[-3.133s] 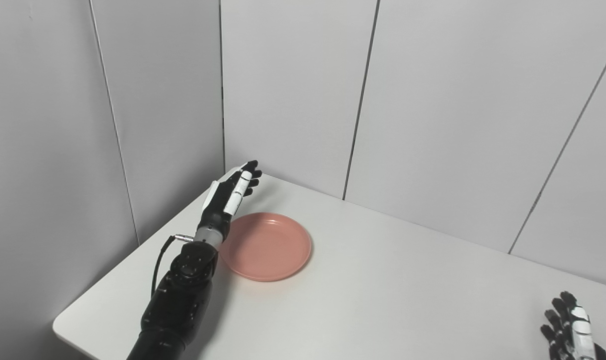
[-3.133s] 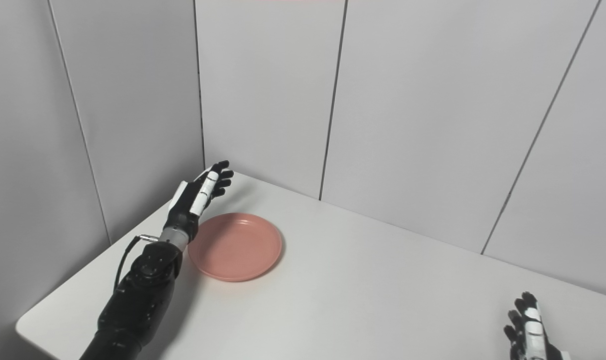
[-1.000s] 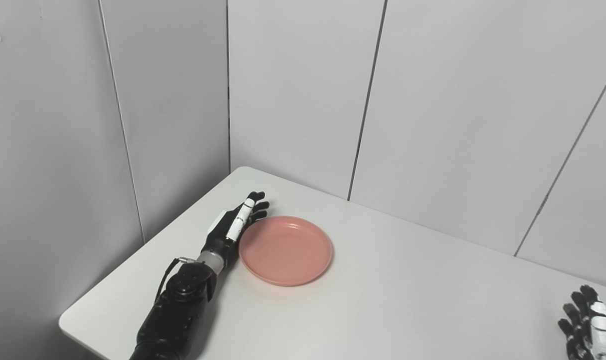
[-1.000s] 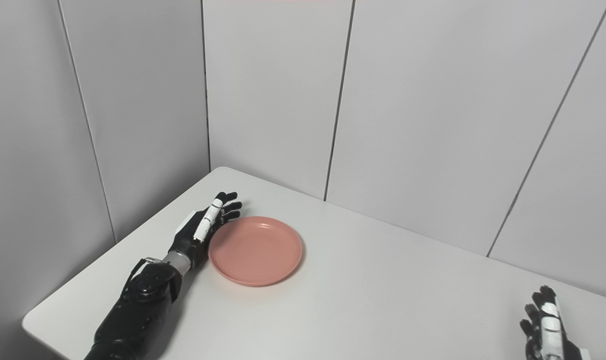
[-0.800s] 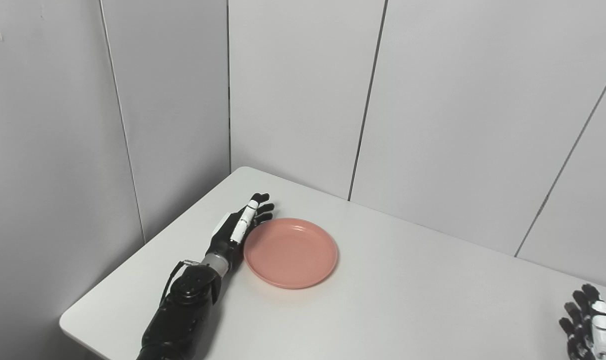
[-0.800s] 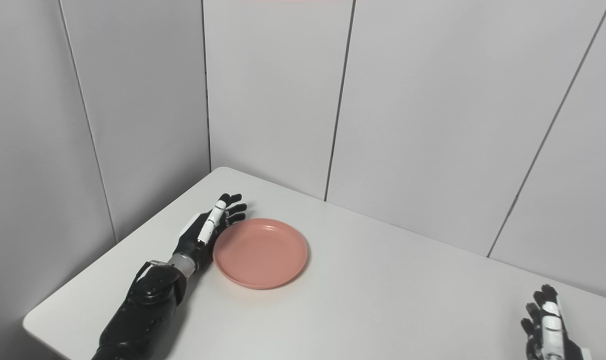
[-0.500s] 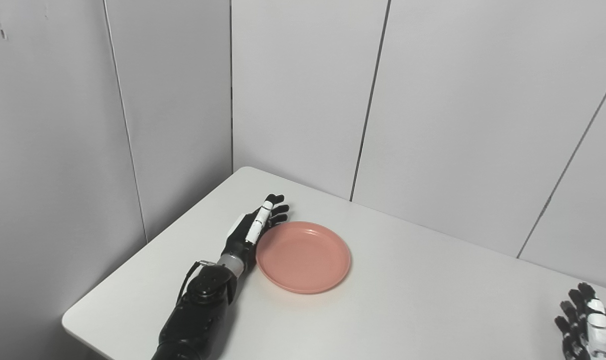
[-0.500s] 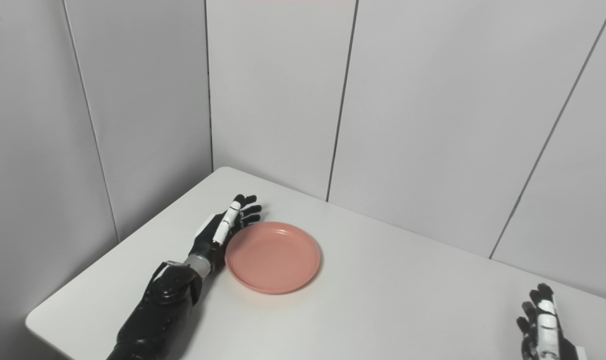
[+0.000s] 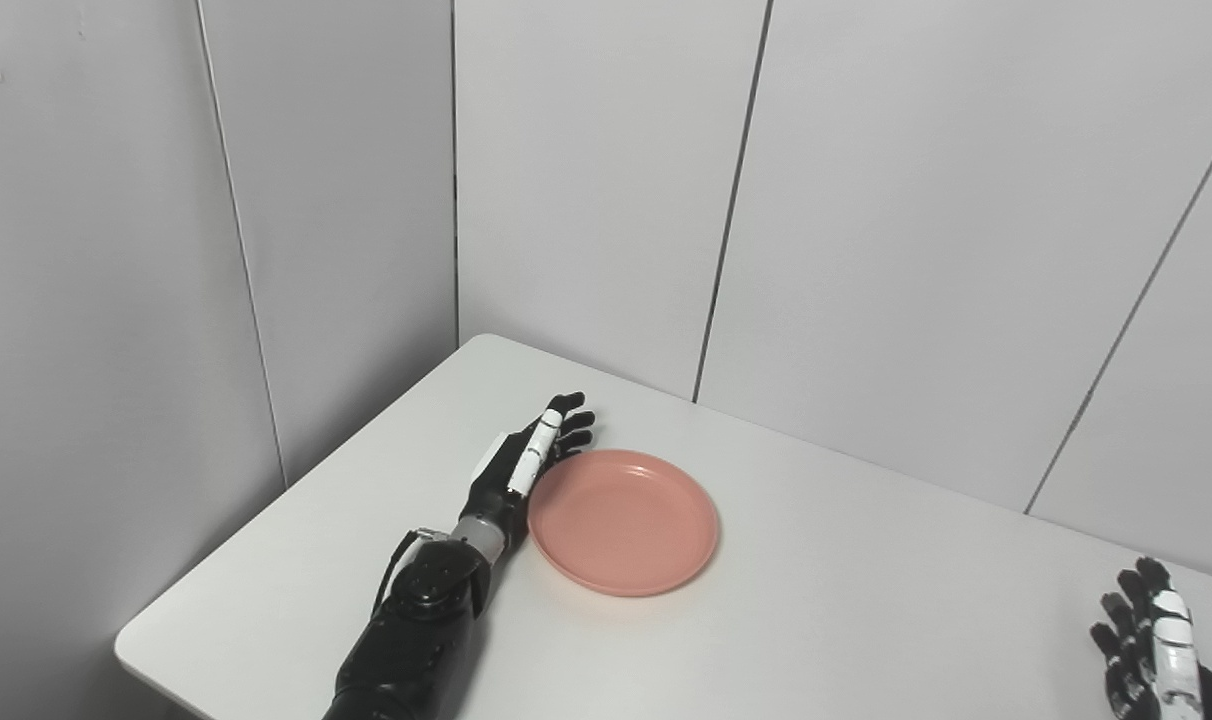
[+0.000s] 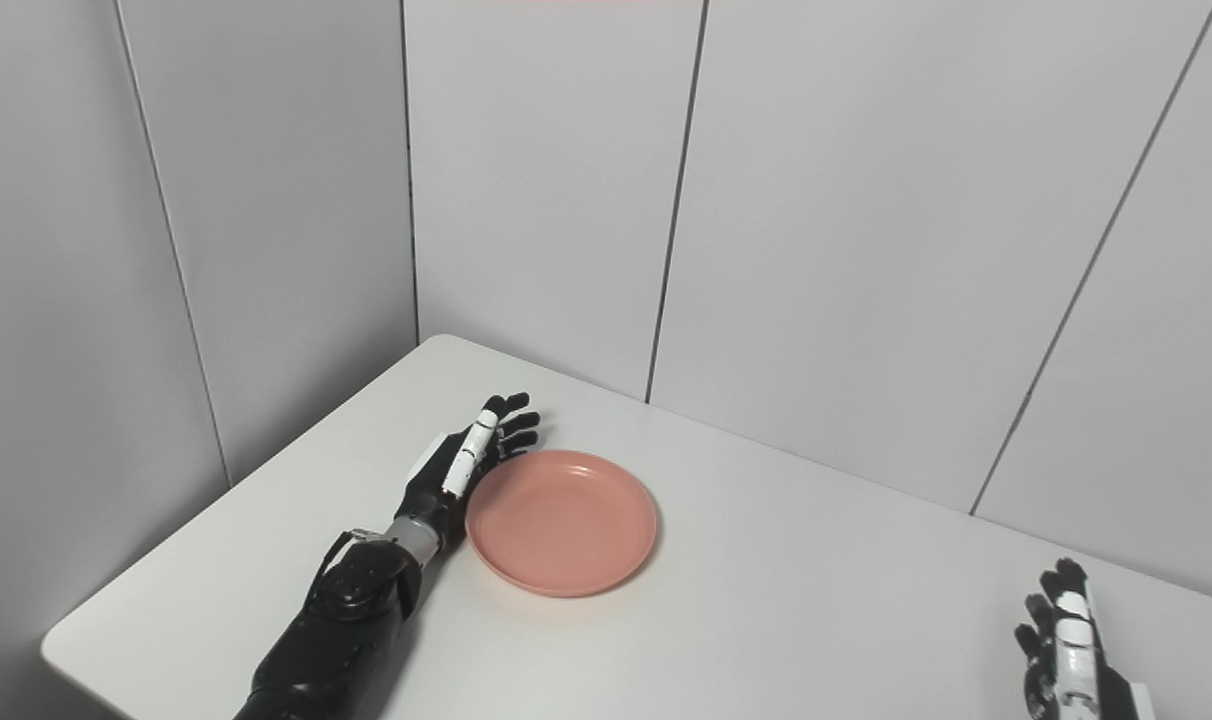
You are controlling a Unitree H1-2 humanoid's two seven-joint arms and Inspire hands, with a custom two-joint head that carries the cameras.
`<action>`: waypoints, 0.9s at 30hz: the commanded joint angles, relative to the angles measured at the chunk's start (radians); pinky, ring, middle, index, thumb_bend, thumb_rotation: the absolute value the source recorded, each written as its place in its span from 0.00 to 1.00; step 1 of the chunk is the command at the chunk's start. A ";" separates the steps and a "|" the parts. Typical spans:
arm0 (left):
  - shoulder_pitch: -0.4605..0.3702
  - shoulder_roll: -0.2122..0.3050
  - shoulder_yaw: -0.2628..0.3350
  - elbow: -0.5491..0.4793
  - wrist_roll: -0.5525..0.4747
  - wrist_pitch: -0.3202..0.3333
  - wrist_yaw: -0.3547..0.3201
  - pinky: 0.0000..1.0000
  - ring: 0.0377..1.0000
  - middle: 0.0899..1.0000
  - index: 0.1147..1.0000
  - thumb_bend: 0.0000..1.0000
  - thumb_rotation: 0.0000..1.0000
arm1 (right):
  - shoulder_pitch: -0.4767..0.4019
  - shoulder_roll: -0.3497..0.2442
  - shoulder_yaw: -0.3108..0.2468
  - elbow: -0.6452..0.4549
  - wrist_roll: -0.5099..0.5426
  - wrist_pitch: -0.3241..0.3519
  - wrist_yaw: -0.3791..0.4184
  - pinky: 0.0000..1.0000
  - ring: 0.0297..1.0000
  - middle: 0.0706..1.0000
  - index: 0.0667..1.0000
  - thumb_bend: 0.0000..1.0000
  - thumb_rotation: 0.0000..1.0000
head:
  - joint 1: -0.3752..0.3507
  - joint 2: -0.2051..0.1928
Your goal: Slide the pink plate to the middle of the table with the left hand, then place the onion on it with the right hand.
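The pink plate [image 9: 623,520] lies empty on the white table [image 9: 866,620], left of its middle. My left hand [image 9: 528,463] is open, fingers straight, with its edge against the plate's left rim. It shows in the right eye view too [image 10: 466,462], next to the plate [image 10: 562,520]. My right hand [image 9: 1151,645] is open with fingers spread over the right part of the table, holding nothing. No onion is in view.
Grey wall panels [image 9: 606,180] stand close behind the table and along its left side. The table's left front corner [image 9: 126,648] is near my left forearm.
My left hand has come down beside the plate and pushed it to the right across the table. The right hand has stayed in place.
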 commanded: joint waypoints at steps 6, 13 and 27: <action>-0.034 -0.051 -0.040 -0.013 -0.003 0.029 -0.036 0.91 0.90 0.89 0.88 0.62 1.00 | -0.044 -0.001 -0.004 0.038 0.003 -0.125 0.017 1.00 1.00 1.00 1.00 0.30 1.00 | -0.071 0.029; -0.024 -0.052 -0.049 -0.002 -0.009 0.010 -0.057 0.91 0.90 0.89 0.88 0.62 1.00 | -0.054 0.001 0.002 0.110 0.004 -0.178 0.033 1.00 1.00 1.00 1.00 0.45 1.00 | -0.171 0.049; -0.031 -0.064 -0.080 -0.004 0.004 0.024 -0.065 0.89 0.89 0.88 0.87 0.63 1.00 | -0.068 0.016 0.029 0.154 -0.061 -0.219 0.014 1.00 1.00 1.00 1.00 0.55 0.99 | -0.340 0.081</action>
